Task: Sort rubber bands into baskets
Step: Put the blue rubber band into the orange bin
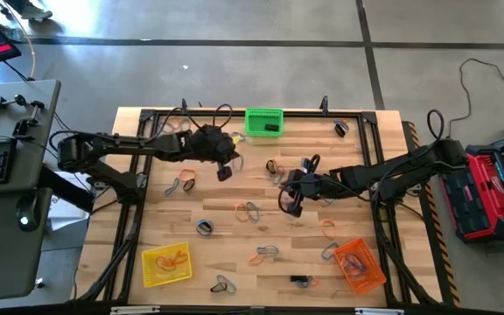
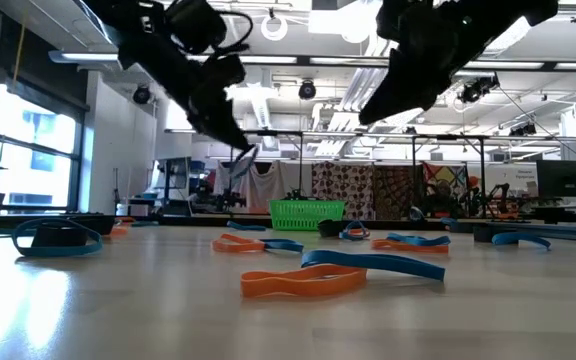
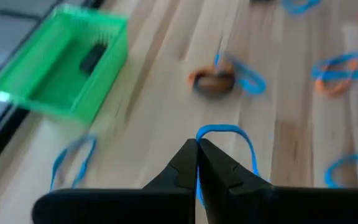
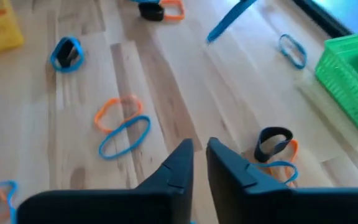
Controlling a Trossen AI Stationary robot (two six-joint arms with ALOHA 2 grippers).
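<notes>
Rubber bands in orange, blue and black lie scattered flat on the wooden table (image 1: 234,236), among them a pair (image 1: 248,210) near the middle. The green basket (image 1: 264,122) stands at the far edge with a black band (image 1: 272,128) in it. The yellow basket (image 1: 166,263) is at the near left and the orange basket (image 1: 360,265) at the near right. My left gripper (image 1: 226,171) hangs above the table left of centre, shut on a blue rubber band (image 3: 225,132). My right gripper (image 1: 289,207) hovers right of centre, its fingers (image 4: 179,158) a narrow gap apart with nothing between them. My left gripper pinches the blue rubber band between its two fingertips, at one end of the loop (image 3: 199,138). The fingers slant downward. The rest of the loop stands out beyond the tips and hangs below them (image 2: 244,158), slack and clear of the table.
A black frame (image 1: 138,175) runs along the table's edges, with cables (image 1: 191,112) at the far side. Under my right gripper lie a black and orange band (image 4: 273,144) and an orange and blue pair (image 4: 122,124). Near the front edge lies a black band (image 1: 300,281).
</notes>
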